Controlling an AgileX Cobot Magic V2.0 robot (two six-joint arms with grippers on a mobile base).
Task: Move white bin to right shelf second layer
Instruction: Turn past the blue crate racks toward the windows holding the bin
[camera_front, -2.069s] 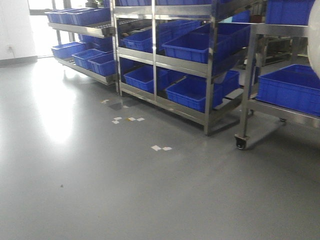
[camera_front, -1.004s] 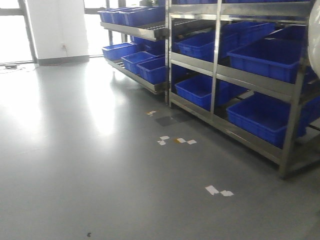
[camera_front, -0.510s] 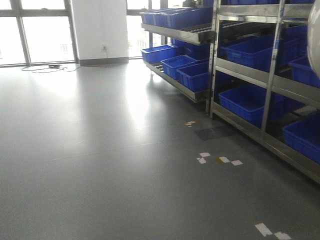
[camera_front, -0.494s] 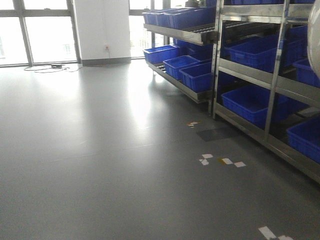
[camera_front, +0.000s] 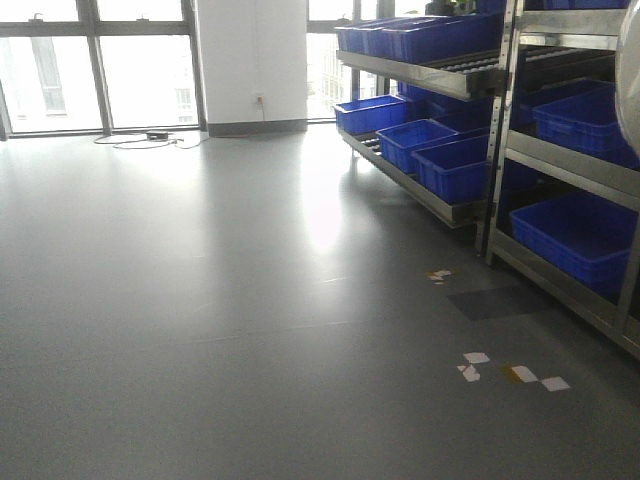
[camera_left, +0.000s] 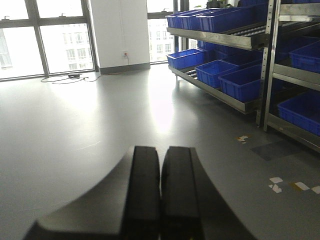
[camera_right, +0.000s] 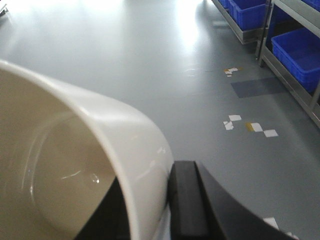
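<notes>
Right claw (camera_right: 147, 210) — pinching one white bin (camera_right: 60, 165) | left claw (camera_left: 160, 170) — closed

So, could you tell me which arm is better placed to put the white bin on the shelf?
Right. The right pincer grips the white bin, while the left pincer is shut on nothing; the racks stand on the right.

Against matte black right gripper (camera_right: 150, 182), glossy cream-white plastic tub (camera_right: 100, 150), beige-shadowed inside. Same black on left gripper (camera_left: 161, 155). Rows of bright blue rectangular plastic crates (camera_front: 450, 165) on silver-grey steel racks (camera_front: 410, 72). Underfoot, plain grey glossy floor (camera_front: 200, 300), flecked with white and yellow tape patches (camera_front: 515, 373), plus one darker grey square (camera_front: 497, 302).
</notes>
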